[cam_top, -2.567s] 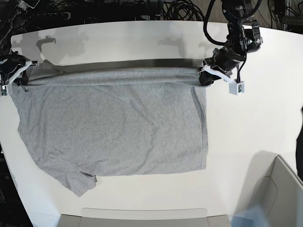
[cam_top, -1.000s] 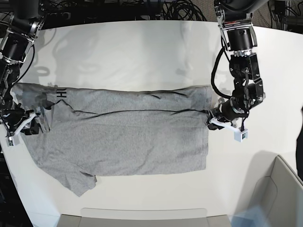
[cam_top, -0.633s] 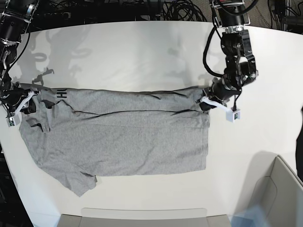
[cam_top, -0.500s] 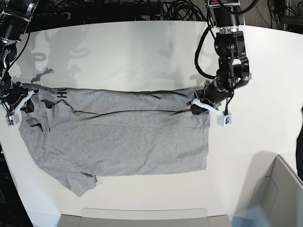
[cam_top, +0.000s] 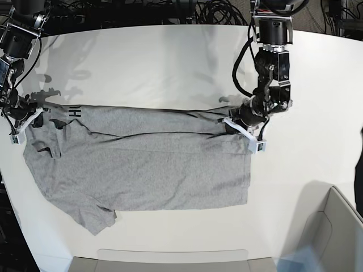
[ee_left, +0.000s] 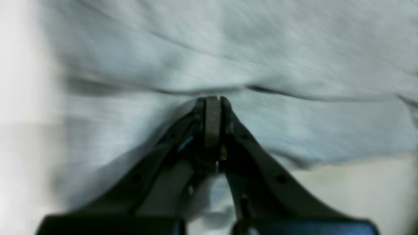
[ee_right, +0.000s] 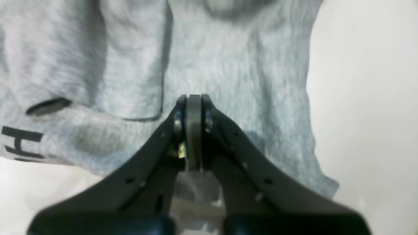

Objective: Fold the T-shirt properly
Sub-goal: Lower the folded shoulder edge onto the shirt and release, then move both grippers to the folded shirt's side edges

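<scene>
The heather-grey cotton T-shirt (cam_top: 142, 161) lies flat on the white table (cam_top: 170, 62), and the left gripper (ee_left: 212, 99) and right gripper (ee_right: 193, 98) are both squeezed tight, seemingly pinching nothing.

The black left gripper (ee_left: 212, 101), jaws pressed together, hangs over the blurred, creased heather-grey cotton T-shirt (ee_left: 294, 58); pale table surface (ee_left: 359, 182) shows near right.

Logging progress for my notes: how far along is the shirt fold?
Done: the T-shirt has its far edge folded over toward the middle, showing black lettering. In hand: nothing; the left gripper and right gripper are shut, empty, over the cloth. Left: the near sleeve still sticks out, and the remaining folds.
</scene>
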